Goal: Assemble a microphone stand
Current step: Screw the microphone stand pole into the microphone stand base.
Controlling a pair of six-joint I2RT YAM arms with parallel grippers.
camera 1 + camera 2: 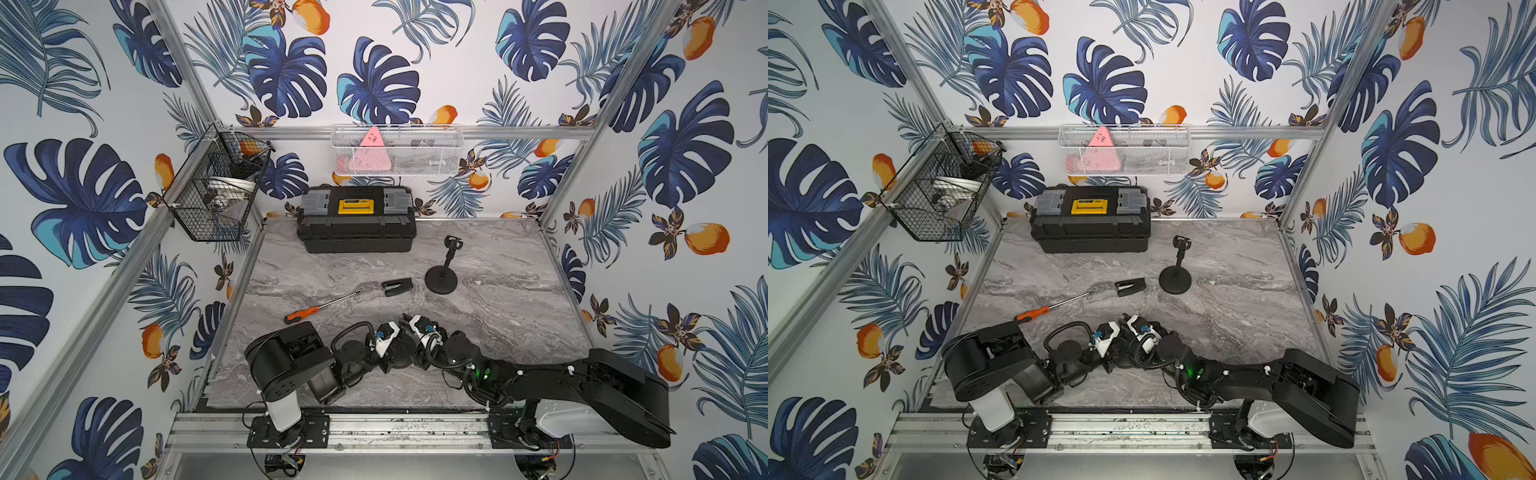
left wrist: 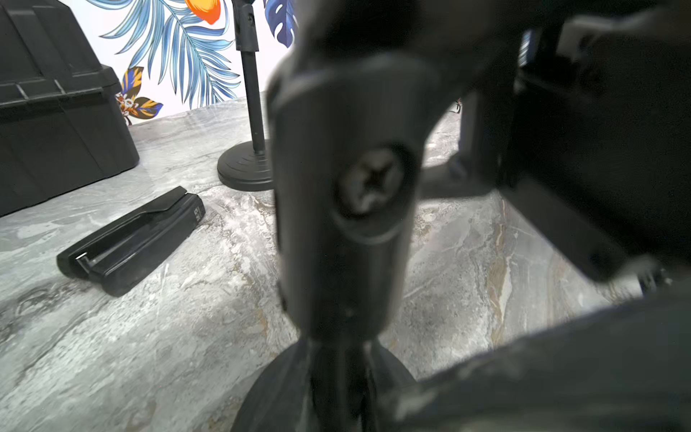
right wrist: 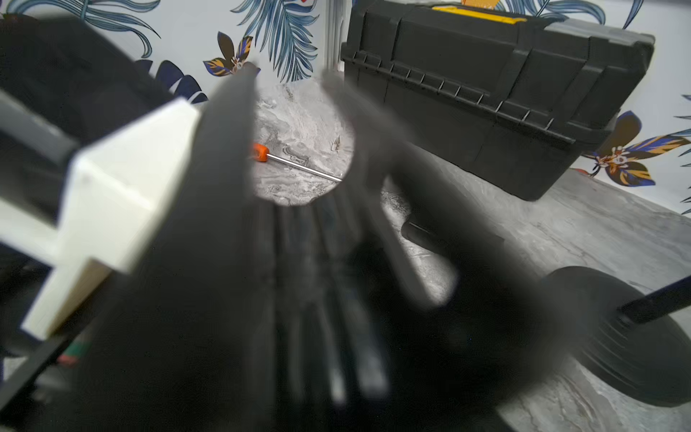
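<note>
Both arms meet low at the near edge of the surface [image 1: 498, 316]: the left arm [image 1: 291, 361] reaches in from the left, the right arm [image 1: 540, 374] from the right. Between them is the near stand [image 1: 400, 362], round base on the surface, stem upright, long axis vertical. In the left wrist view its swivel joint [image 2: 318, 149] fills the centre, with the cross-head screw [image 2: 370, 183] facing the camera and the base [image 2: 276, 396] below. The left jaws sit low by the stem, too blurred to tell whether they pinch it or only flank it. In the right wrist view a dark forked part [image 3: 228, 157], likely the stand's clip, is straight ahead and very close. I cannot tell whether the right jaws are spread or gripping it. The relation that matters, by my reading: the screw wants tightening. The screwdriver [image 1: 320, 307] lies flat, left of and beyond both sets of jaws, nearer the left arm. Its shaft runs diagonally, orange handle toward that arm, tip toward the stapler. A second stand [image 1: 441, 282] is upright farther back, right of centre.
</note>
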